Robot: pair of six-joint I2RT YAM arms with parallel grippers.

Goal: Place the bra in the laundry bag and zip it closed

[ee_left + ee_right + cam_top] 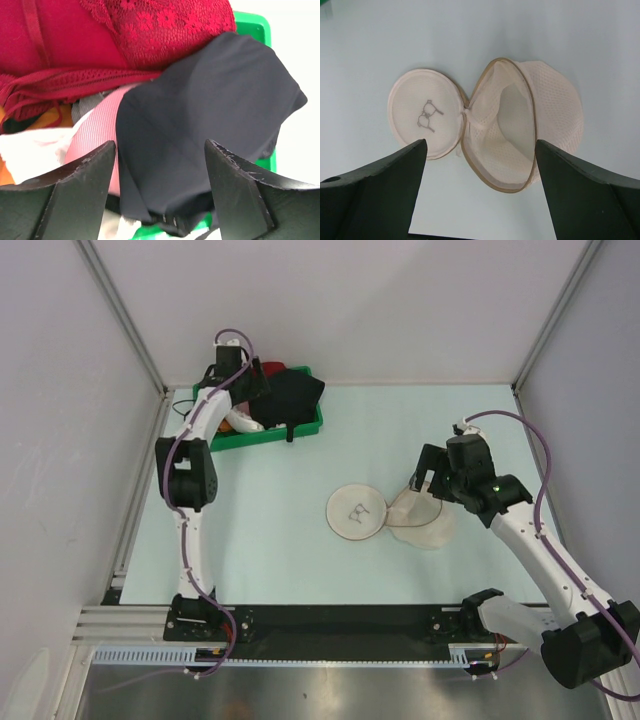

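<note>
The black bra lies on top of a heap of other bras in the green bin, draped over the bin's right end. My left gripper is open just above it, one finger at the black cup's left edge and the other over the cup itself, touching nothing; from above it hovers over the bin. The cream mesh laundry bag lies unzipped on the table, its mouth gaping and its round lid folded flat to the left. My right gripper is open above the bag's rim, holding nothing.
The bin sits at the table's far left and also holds a red lace bra, a pink one and white and orange fabric. White walls and metal posts enclose the table. The bag and lid lie at mid-table.
</note>
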